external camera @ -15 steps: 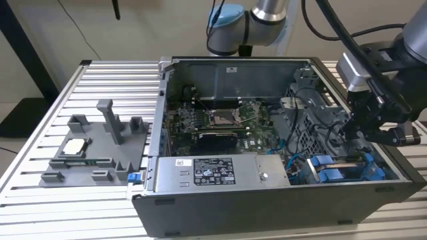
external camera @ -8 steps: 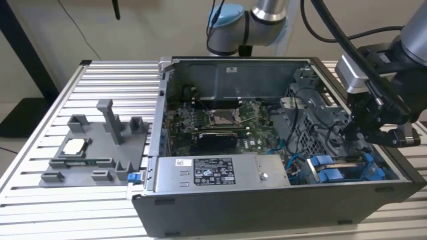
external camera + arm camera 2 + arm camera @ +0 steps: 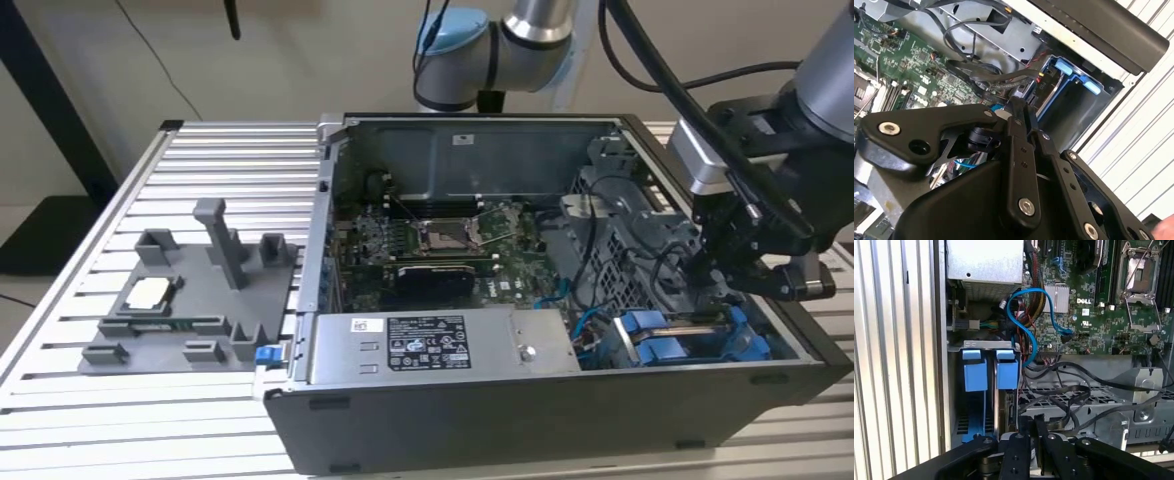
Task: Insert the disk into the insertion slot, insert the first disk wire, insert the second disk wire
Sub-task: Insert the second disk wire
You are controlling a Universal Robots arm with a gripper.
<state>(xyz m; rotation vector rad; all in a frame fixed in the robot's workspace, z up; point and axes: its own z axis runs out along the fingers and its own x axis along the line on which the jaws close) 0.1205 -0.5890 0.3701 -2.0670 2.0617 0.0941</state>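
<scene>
- The disk sits in the insertion slot, lower left of the first wrist view.
- My claw is pinched nearly closed just above it; whether it grips a wire, I cannot tell.

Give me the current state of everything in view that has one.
Disk: seated on edge in the insertion slot, blue carrier showing.
Gripper: shut, down inside the case beside the disk.
Computer case: open, side panel off.
Processor socket: empty, open.
Blue cable: plugged into the motherboard.
</scene>
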